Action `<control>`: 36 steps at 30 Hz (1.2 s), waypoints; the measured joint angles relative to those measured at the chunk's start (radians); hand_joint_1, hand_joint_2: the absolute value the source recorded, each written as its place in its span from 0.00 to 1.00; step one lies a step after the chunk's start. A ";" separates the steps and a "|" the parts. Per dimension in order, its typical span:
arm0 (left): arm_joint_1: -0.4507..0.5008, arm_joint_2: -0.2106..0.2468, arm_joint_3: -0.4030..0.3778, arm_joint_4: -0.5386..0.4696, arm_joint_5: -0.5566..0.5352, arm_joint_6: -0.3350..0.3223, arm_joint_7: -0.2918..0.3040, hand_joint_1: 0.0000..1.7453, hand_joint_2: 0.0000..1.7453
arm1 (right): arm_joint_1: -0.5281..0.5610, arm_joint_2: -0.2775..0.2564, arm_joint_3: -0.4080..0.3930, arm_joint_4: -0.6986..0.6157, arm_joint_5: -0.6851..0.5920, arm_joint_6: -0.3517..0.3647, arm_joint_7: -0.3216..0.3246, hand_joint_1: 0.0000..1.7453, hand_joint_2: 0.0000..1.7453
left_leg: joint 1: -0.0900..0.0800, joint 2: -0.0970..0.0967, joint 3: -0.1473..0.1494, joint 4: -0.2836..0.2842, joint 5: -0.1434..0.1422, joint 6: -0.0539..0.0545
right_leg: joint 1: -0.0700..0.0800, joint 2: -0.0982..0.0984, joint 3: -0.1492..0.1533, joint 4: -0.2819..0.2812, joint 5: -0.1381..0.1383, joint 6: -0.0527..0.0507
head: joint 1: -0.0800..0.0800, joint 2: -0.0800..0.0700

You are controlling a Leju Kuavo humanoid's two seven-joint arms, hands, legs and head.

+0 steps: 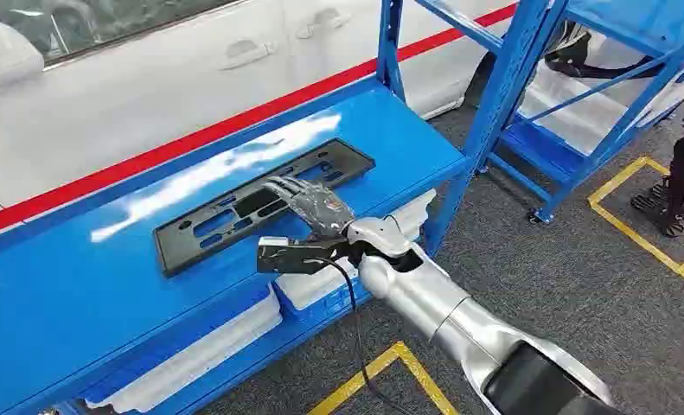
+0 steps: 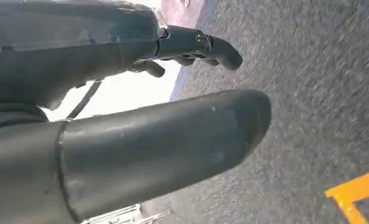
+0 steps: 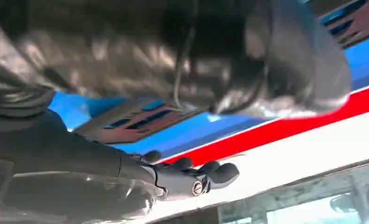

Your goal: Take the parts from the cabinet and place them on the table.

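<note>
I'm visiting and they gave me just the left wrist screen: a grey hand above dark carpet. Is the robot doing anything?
Observer: Yes. The right hand is stretched out over a black plastic frame lying flat on a blue shelf.
Visitor: Has it grabbed the frame?
Observer: Not clearly; the frame lies flat on the shelf, fingers spread over its edge.
Visitor: What's behind the shelf?
Observer: A white car, with a red stripe along the shelf's back edge.

My right hand (image 1: 314,204) rests on the part (image 1: 260,204) lying flat on the table (image 1: 79,294), with a shelving rack (image 1: 572,95) to its right.
</note>
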 joint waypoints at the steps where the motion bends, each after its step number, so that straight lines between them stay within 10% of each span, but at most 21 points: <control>1: 0.001 0.000 0.000 0.000 0.000 0.000 0.000 0.00 0.00 | 0.000 0.000 0.000 -0.002 0.000 0.000 0.000 0.00 0.00 | 0.003 0.002 -0.003 0.009 -0.011 -0.006 | -0.005 -0.001 0.003 -0.005 0.003 -0.009 | 0.000 0.000; 6: 0.001 -0.002 0.008 0.000 0.003 -0.001 0.000 0.00 0.00 | 0.007 -0.006 0.000 -0.006 0.000 -0.001 0.000 0.00 0.00 | 0.001 0.005 -0.152 0.323 -0.149 -0.003 | 0.013 -0.007 0.005 -0.004 -0.003 -0.029 | 0.000 0.000; 8: 0.003 -0.002 0.013 0.000 0.006 -0.001 0.000 0.00 0.00 | 0.009 -0.007 0.000 -0.006 0.001 -0.002 0.000 0.00 0.00 | -0.004 0.005 -0.132 0.269 -0.096 0.007 | 0.019 -0.007 0.010 -0.003 -0.006 -0.033 | 0.000 0.000; 10: 0.002 -0.002 0.018 0.000 0.006 -0.001 0.000 0.00 0.00 | 0.007 -0.007 0.000 -0.006 0.001 -0.003 0.000 0.00 0.00 | -0.010 0.005 -0.046 0.087 0.003 0.024 | 0.023 -0.006 0.021 -0.003 -0.011 -0.033 | 0.000 0.000; 17: 0.000 -0.003 0.024 0.000 0.007 -0.001 -0.002 0.00 0.00 | 0.003 -0.010 0.000 -0.006 0.002 -0.005 -0.002 0.00 0.00 | -0.015 0.007 -0.002 -0.010 0.011 0.051 | 0.024 -0.012 0.012 0.013 -0.030 0.002 | 0.000 0.000; 21: -0.002 -0.003 0.024 0.000 0.006 -0.001 -0.003 0.00 0.00 | 0.010 -0.016 0.000 -0.005 0.002 -0.005 -0.002 0.00 0.00 | -0.016 0.006 -0.003 -0.009 0.010 0.059 | 0.019 -0.011 -0.126 0.281 -0.146 0.013 | 0.000 0.000; 23: 0.000 -0.003 0.024 0.000 0.006 -0.001 -0.003 0.00 0.00 | 0.012 -0.018 0.000 -0.005 0.002 -0.004 -0.002 0.00 0.00 | -0.016 0.004 -0.002 -0.006 0.008 0.056 | 0.015 -0.012 -0.125 0.255 -0.100 0.016 | 0.000 0.000; 26: -0.001 -0.004 0.024 0.000 0.006 -0.002 -0.003 0.00 0.00 | 0.009 -0.019 0.000 -0.005 0.002 -0.005 -0.002 0.00 0.00 | -0.016 0.000 0.002 0.002 -0.001 0.046 | 0.012 -0.010 -0.006 0.005 0.015 0.008 | 0.000 0.000; 32: -0.001 -0.005 0.025 0.000 0.006 -0.002 -0.003 0.00 0.00 | 0.006 -0.021 0.000 -0.006 0.002 -0.005 -0.002 0.00 0.00 | -0.016 0.001 -0.004 0.017 -0.017 0.015 | 0.014 -0.012 0.008 -0.023 0.015 -0.026 | 0.000 0.000; 36: -0.001 -0.006 0.025 0.000 0.006 -0.002 -0.003 0.00 0.00 | 0.006 -0.021 0.000 -0.005 0.002 -0.003 -0.003 0.00 0.00 | -0.014 0.003 -0.127 0.282 -0.148 0.001 | 0.016 -0.020 0.010 -0.025 0.012 -0.036 | 0.000 0.000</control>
